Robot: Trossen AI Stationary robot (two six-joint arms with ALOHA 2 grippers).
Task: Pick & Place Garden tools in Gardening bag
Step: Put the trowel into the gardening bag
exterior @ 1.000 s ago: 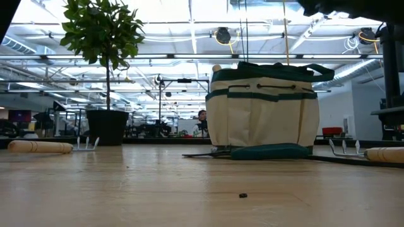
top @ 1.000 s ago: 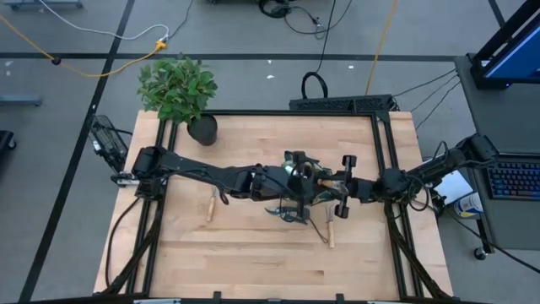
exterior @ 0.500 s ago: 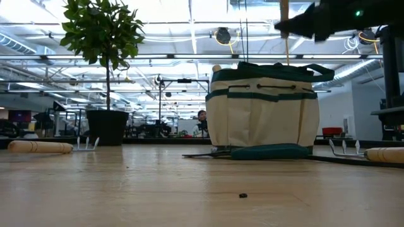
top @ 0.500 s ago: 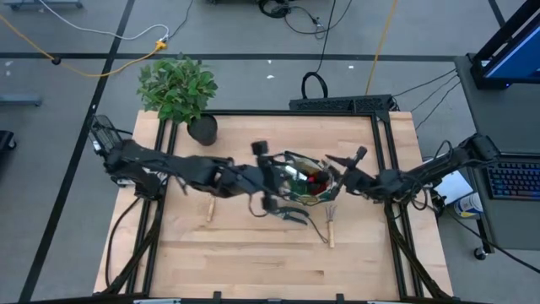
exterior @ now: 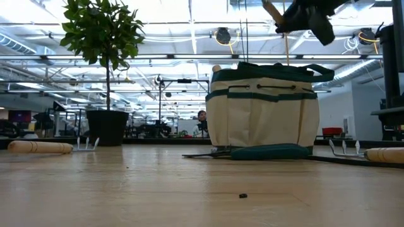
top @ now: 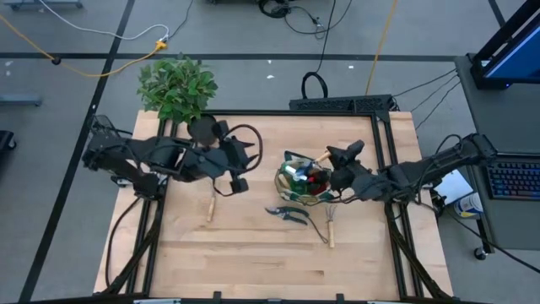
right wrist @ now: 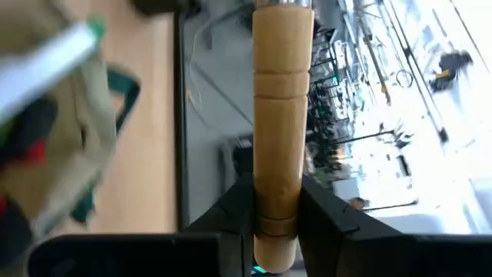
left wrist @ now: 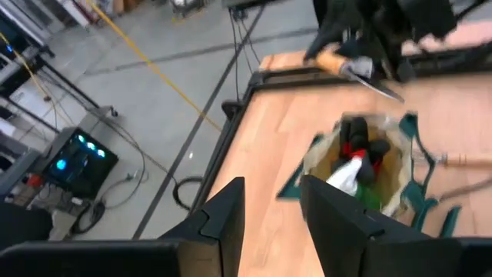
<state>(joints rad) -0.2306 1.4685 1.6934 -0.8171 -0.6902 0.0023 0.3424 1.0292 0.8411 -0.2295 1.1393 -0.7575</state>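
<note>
— Above the gardening bag (top: 305, 179), what's the right gripper (top: 337, 160) doing?
— Pinching a wooden-handled trowel (right wrist: 278, 115).
— The left gripper (top: 237, 164)?
— Spread, holding nothing, near the plant pot (top: 202, 129). Shears (top: 287, 214) and 2 tools lie on the table (top: 253, 262).

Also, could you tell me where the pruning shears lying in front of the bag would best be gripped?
The pruning shears lie flat on the table, clear of the gardening bag. I would probably come straight down and pinch across the handles, since they look like the widest part lying open to a grip from above.
</note>
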